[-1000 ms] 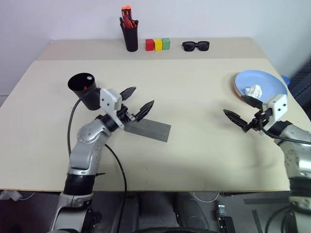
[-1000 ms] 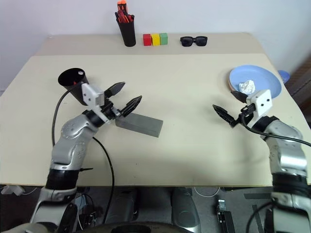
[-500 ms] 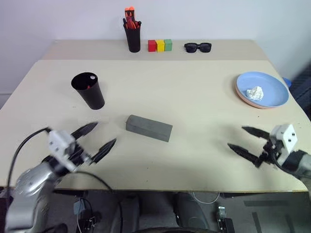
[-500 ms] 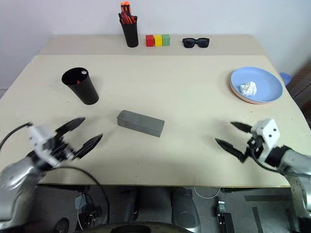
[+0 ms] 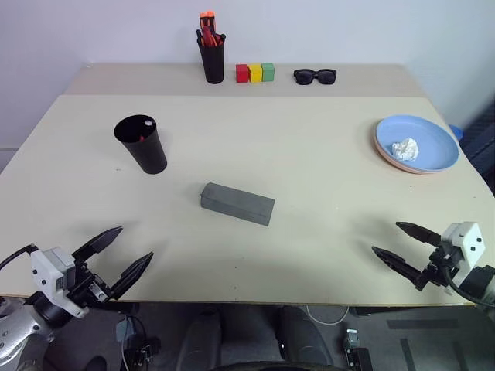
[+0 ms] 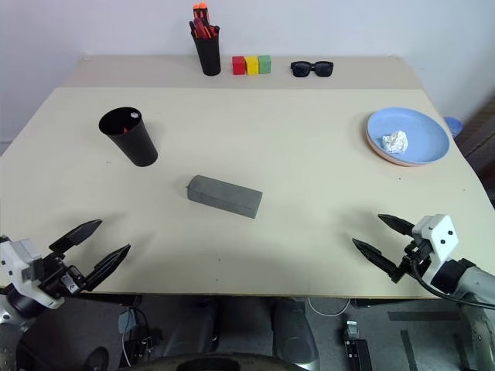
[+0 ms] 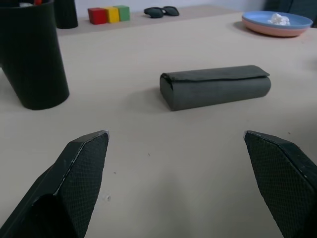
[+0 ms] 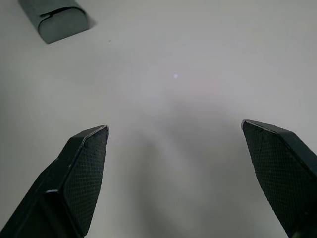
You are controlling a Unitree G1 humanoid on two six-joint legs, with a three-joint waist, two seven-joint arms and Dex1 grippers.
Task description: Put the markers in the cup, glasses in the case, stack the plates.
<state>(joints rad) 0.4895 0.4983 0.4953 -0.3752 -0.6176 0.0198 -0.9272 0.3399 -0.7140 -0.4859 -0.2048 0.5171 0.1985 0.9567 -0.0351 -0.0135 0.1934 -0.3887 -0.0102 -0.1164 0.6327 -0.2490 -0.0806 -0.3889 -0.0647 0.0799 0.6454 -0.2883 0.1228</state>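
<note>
Beige tabletop (image 5: 309, 170) seen from the head views: wide tapered black plastic cup (image 5: 141, 144) at left, upright, a red tip and a white tip showing inside. Grey rectangular glasses case (image 5: 237, 204) lies shut near the middle, well apart from the cup. Light blue round plate (image 5: 421, 139) sits on a pink plate (image 5: 396, 161) at the right edge, crumpled white wad (image 5: 404, 148) on top. Along the back: narrow black pen holder with red-orange markers (image 5: 210, 52), red, yellow, green blocks (image 5: 254, 73), chunky black sunglasses (image 5: 313, 75). Left gripper (image 5: 114, 259) at the near left edge, fingers spread, empty. Right gripper (image 5: 404, 246) at the near right edge, fingers spread, empty.

Left wrist view: case (image 7: 216, 86) ahead between the parted fingers (image 7: 84, 163), cup (image 7: 32, 54) to one side, stacked plates (image 7: 277, 24) far off.

Right wrist view: bare table between parted fingers (image 8: 84, 168), case end (image 8: 54, 20) at a corner.
</note>
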